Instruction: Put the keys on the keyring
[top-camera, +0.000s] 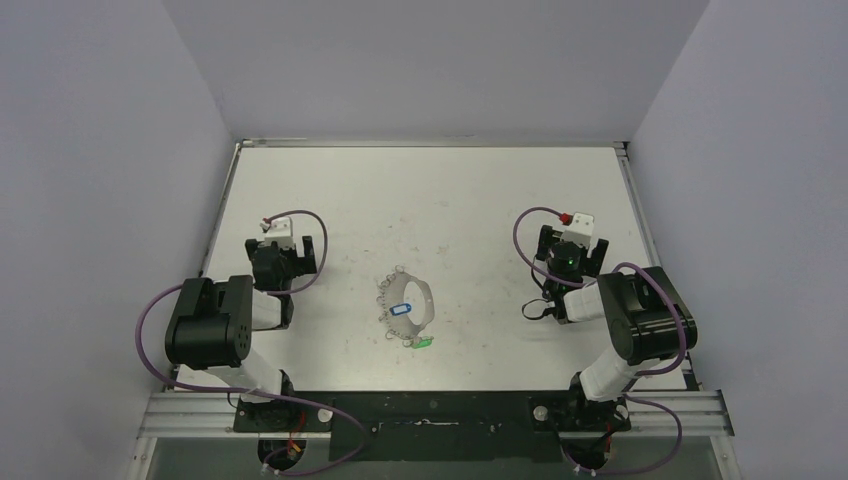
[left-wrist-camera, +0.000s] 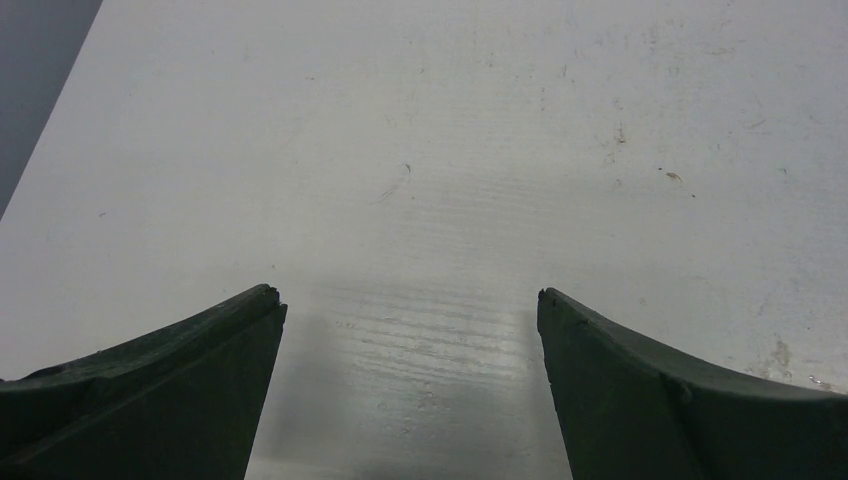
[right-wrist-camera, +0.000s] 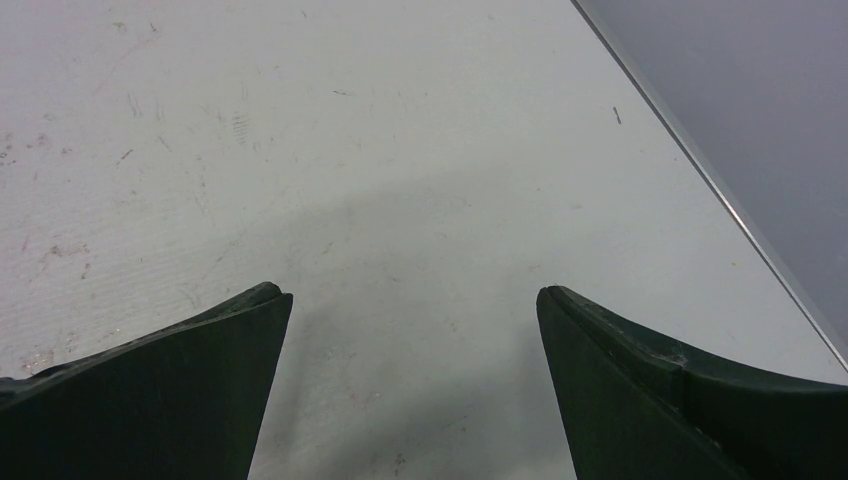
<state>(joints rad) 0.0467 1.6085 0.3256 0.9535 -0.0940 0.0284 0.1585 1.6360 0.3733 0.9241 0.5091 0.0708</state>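
Your left gripper and right gripper, two in all, have fingers spread wide, well apart from the ring on either side. One ring: broad grey band, bumpy rim, flat on the table. Two keys: blue key on its band, green key at its near edge.

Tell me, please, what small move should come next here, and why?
Probably swing the right gripper inward toward the green key. Both it and the left gripper are open over bare table, off to the sides, with nothing between their fingers. The green key lies at the near rim of the keyring, seemingly outside it, while the blue key lies on the ring's band.
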